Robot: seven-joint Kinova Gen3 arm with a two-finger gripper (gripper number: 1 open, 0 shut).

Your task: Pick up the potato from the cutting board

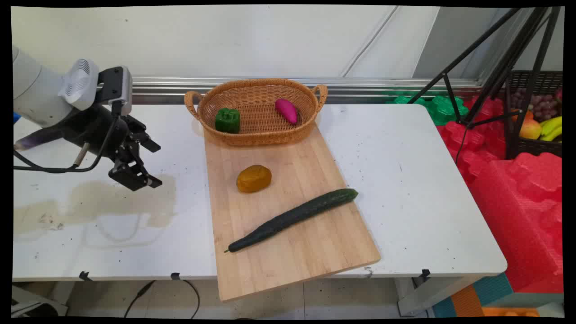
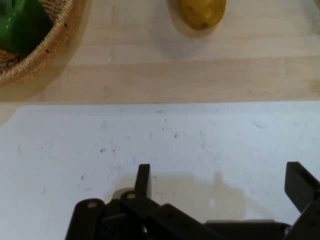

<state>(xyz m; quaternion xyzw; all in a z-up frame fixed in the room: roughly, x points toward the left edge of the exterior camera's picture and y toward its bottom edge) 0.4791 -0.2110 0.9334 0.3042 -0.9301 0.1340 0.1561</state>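
Gripper hangs over bare white table at left, fingers spread wide, holding nothing. Nearest thing: yellow potato on the wooden board, well apart; looks firm, smooth, light, best pinched across its short width. Long cucumber lies diagonally in front of it. Basket behind holds a green pepper and a purple sweet potato. Red foam far right.

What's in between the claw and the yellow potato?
Nothing but bare table and board between the claw and the potato. The hand view shows it.
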